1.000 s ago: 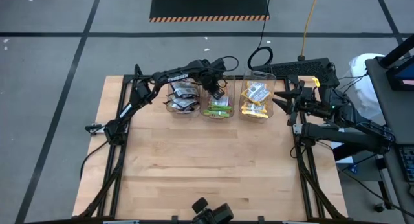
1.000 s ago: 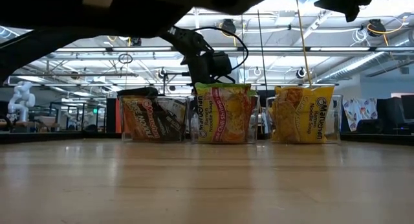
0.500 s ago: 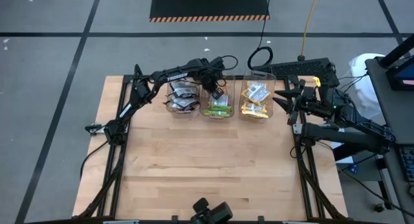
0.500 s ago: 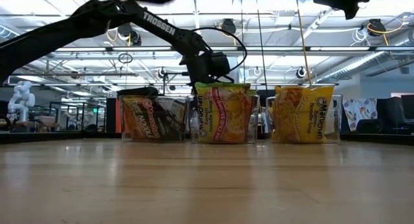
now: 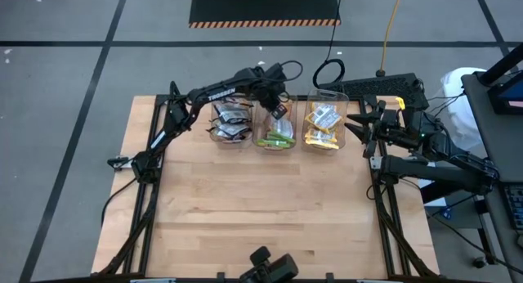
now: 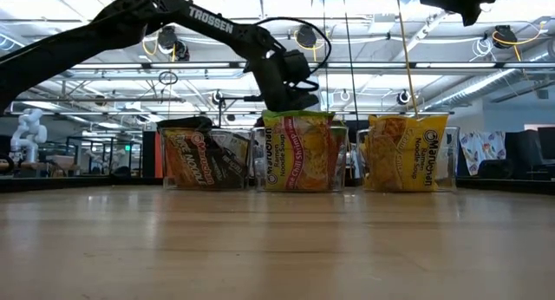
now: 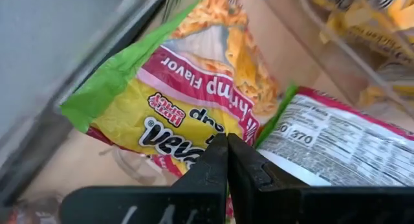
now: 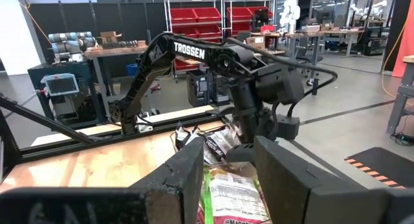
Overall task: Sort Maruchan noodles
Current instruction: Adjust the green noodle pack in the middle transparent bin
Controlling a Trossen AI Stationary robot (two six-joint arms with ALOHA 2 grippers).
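High view: left tool sits over the middle clear bin at the far edge of the surface, arm stretched across from the left side. Left wrist view shows its fingers pinched shut on the edge of a lime-green and pink noodle packet in that bin; a second packet lies back-side up beside it.

Three bins stand in a row: black and red-orange packets in the left bin, lime-green ones in the middle, yellow-orange ones in the right bin. Low view agrees: black packets, green-pink, yellow, all upright inside the bins, left tool right above the middle one.

Right tool waits off the right edge of the surface, beside the yellow bin, fingers part open, holding nothing.
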